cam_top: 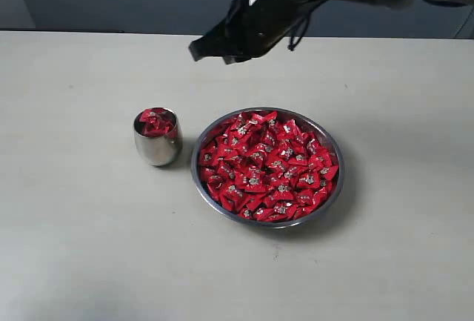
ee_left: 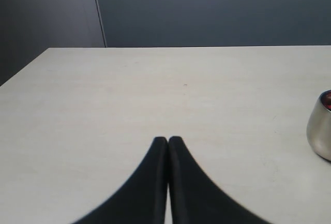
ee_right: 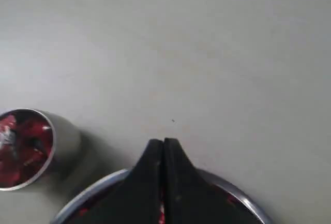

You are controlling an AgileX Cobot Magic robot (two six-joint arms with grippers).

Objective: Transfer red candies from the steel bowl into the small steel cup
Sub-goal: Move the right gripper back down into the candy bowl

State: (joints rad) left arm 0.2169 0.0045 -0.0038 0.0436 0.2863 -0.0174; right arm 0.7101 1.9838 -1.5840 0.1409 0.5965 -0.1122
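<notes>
The red candies point(cam_top: 266, 167) lay heaped in the steel bowl point(cam_top: 244, 222), filling it almost to the rim. They pointed every which way, so their pinched ends showed no one line. The bowl sat flat on the table point(cam_top: 74, 247) with its open side up. Just beside it, on its left in the exterior view and not touching it, the small steel cup point(cam_top: 157, 150) stood upright with its mouth up. More red candies point(cam_top: 155, 122) were piled in the cup up to the top. The right gripper point(cam_top: 196, 48) hung in the air above the table, behind the bowl, with its tips slanting down and toward the left. Its two black fingers were pressed together, and no candy showed between the tips. The left gripper point(ee_left: 167, 139) was pressed together too, high over bare table, with the cup off to one side. The table was pale and smooth. Behind it was a dark grey-blue wall point(ee_left: 207, 6).
</notes>
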